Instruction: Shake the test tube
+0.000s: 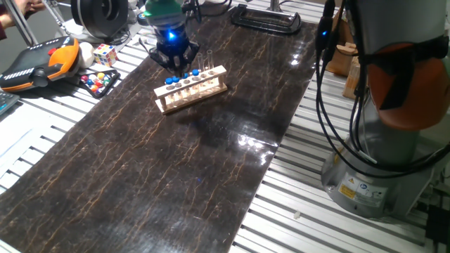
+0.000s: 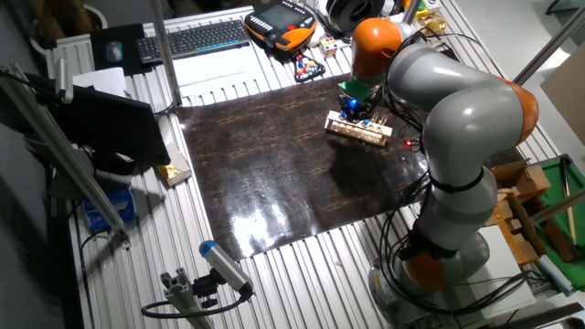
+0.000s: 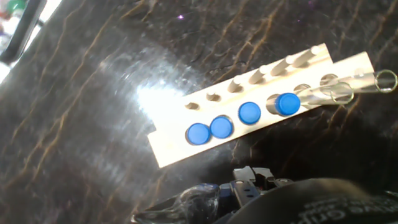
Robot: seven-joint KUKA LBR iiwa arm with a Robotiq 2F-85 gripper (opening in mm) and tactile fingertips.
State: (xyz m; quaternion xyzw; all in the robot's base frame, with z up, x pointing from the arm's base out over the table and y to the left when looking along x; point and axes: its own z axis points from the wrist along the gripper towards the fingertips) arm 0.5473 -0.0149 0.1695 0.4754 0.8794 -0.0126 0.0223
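Note:
A light wooden rack (image 1: 191,89) stands on the dark mat and holds four small clear test tubes with blue caps (image 3: 249,112) in a row, plus two taller uncapped tubes (image 3: 339,92) at one end. The cap nearest the tall tubes (image 3: 287,104) looks offset from its hole. My gripper (image 1: 171,65) hangs just above the capped end of the rack, with its fingers shut and nothing between them. In the other fixed view it (image 2: 351,102) sits right over the rack (image 2: 359,129). In the hand view only part of the hand (image 3: 249,182) shows at the bottom edge.
Past the mat's far-left edge lie an orange teach pendant (image 1: 39,63), a Rubik's cube (image 1: 105,53) and a tray of coloured balls (image 1: 98,81). A black tray (image 1: 266,17) lies at the far end. Wooden blocks (image 1: 344,60) and the arm's base (image 1: 380,161) stand to the right.

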